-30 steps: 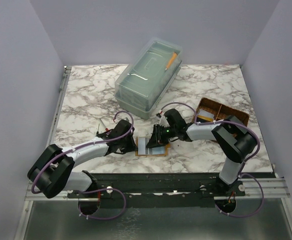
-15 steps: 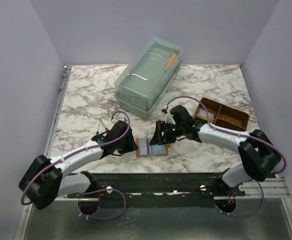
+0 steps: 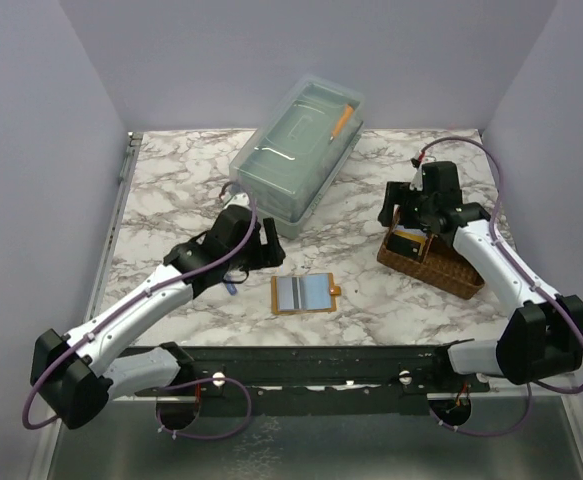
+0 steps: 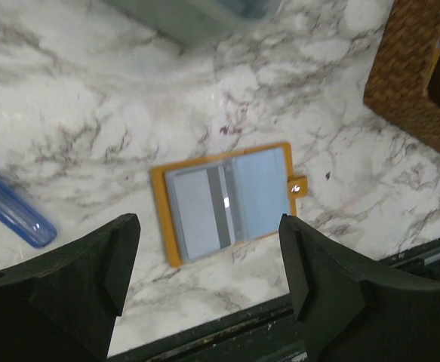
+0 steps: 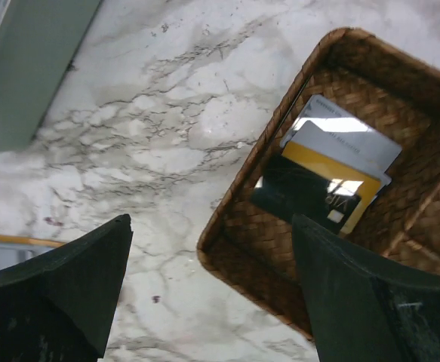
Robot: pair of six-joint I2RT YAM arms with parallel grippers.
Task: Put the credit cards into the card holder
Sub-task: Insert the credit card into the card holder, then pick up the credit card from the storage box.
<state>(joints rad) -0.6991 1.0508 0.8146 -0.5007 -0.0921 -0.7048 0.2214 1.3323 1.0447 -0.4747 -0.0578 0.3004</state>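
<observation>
L fingers point(image 4: 61, 290), R fingers point(image 5: 53, 290) wide apart, empty; credit cards point(image 5: 333, 167) in tray point(image 5: 238, 260), lower ones part-hidden

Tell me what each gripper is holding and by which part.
Nothing. Left gripper is open near the card holder; right gripper is open near the cards in the woven tray.

Marble table point(image 3: 171, 190), lidded clear bin point(image 3: 296, 155), woven tray point(image 3: 441, 270), blue-handled screwdriver point(image 4: 12, 211)

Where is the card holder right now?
In the top view the card holder lies open on the table near its front edge, left of the woven tray.
</observation>
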